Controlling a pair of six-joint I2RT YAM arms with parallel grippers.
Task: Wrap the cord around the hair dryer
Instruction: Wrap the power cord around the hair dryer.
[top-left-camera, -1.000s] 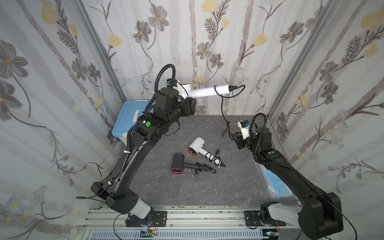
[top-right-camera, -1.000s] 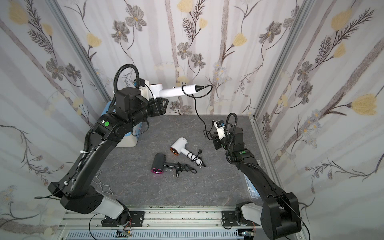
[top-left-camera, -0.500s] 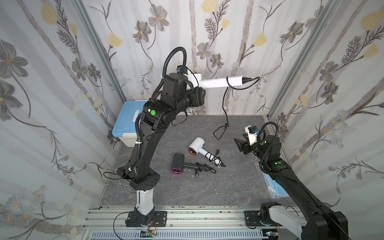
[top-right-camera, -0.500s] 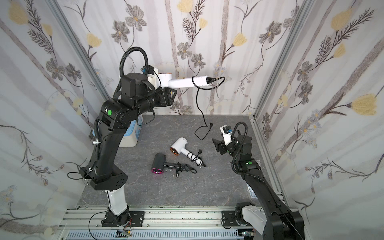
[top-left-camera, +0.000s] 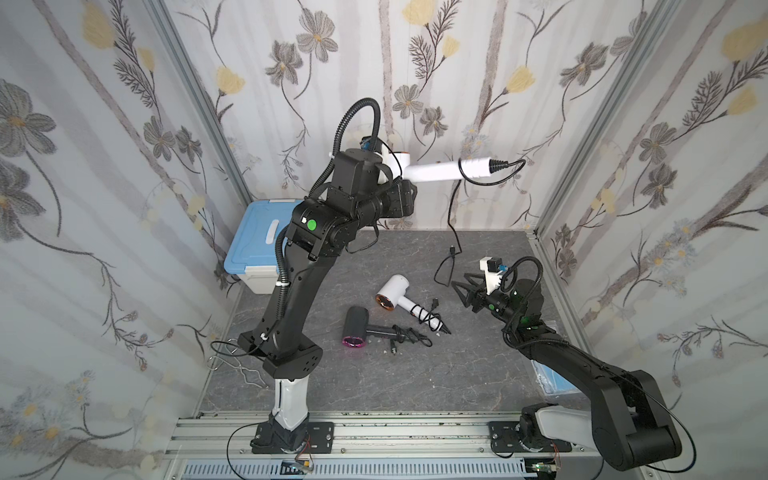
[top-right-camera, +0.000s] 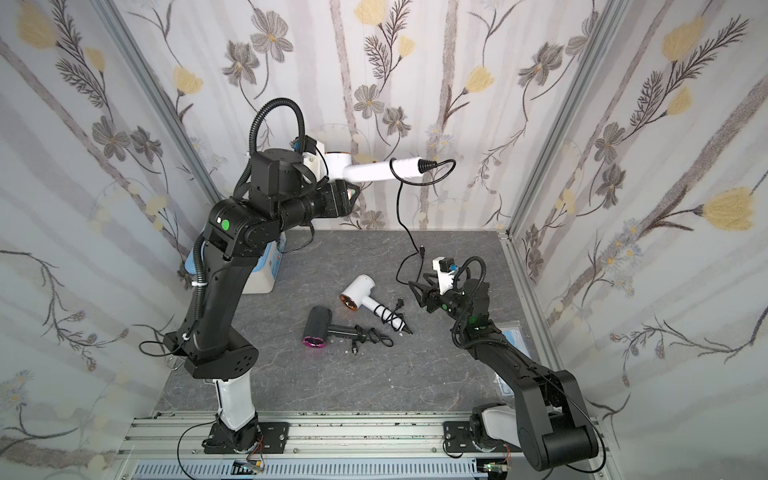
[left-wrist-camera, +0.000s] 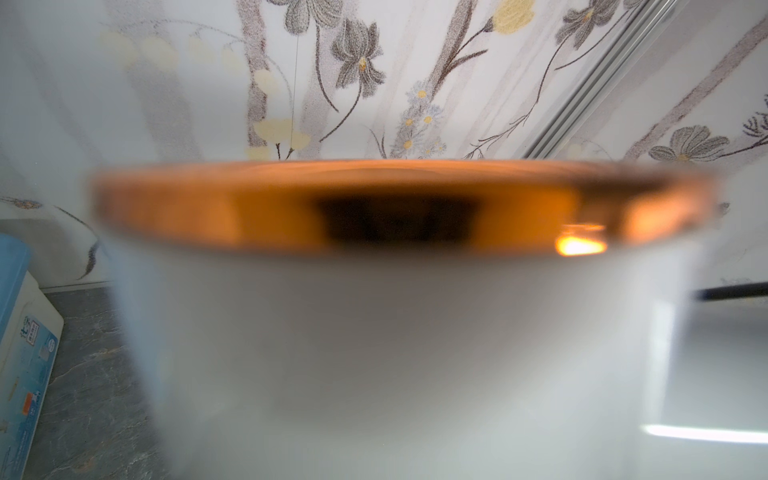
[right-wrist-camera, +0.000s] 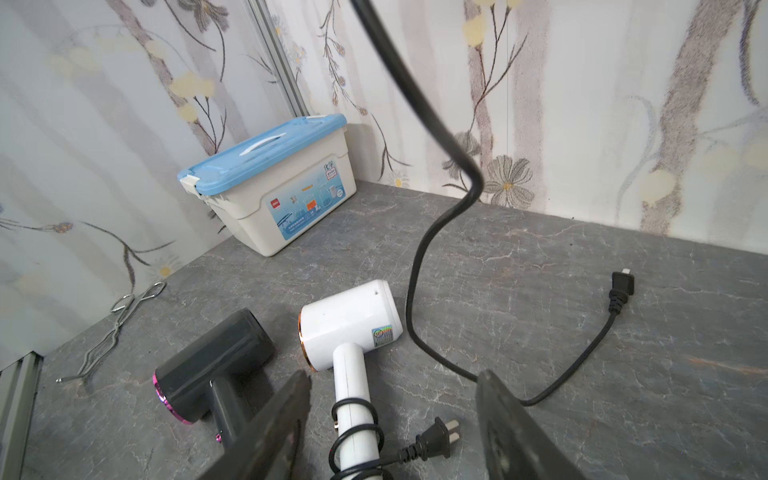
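Now right gripper (right-wrist-camera: 395, 376) wide open beside cord (right-wrist-camera: 417, 266).

Blue-lidded white storage box (top-left-camera: 259, 237), closed, at middle left in a top view, on grey tabletop (top-left-camera: 374, 386). Metal tongs (top-left-camera: 245, 372) lying below it, lower left. Blue packet (top-left-camera: 555, 384) at right edge, partly hidden.

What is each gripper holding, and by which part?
Left gripper clamps the raised white plastic hair dryer by its barrel head. Right gripper is open, holding nothing; the black cord hangs past it.
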